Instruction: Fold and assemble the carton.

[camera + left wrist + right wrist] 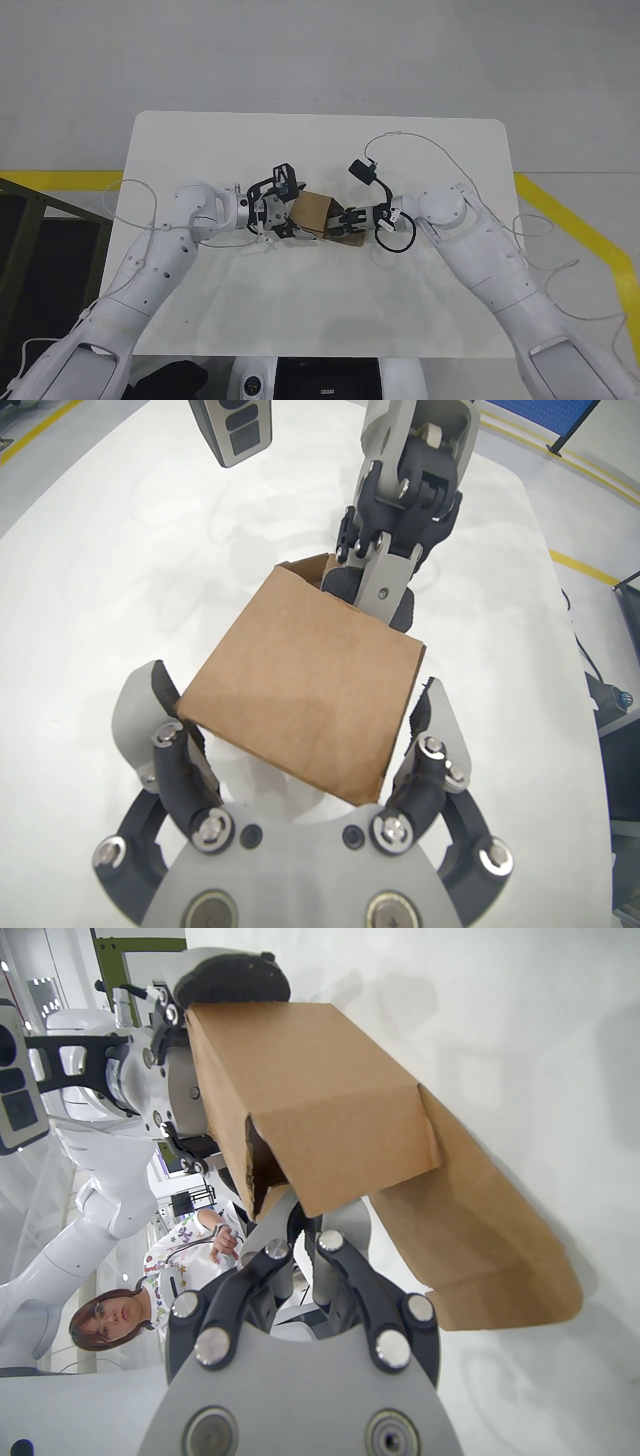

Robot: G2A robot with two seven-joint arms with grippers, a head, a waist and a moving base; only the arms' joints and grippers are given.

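Currently carton (pixel 318 213) sits btwn L claw (pixel 292 690) & R claw (pixel 352 220), only R gripping.

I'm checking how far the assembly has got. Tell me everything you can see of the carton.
The carton is plain brown cardboard, folded into an open-ended box shape, over the middle of the white table. The left gripper is open around one end, pads on opposite sides. At the other end the right gripper pinches a wall, one finger inside the opening. A long flap with a creased tuck tab hangs open there; one corner edge looks ragged.
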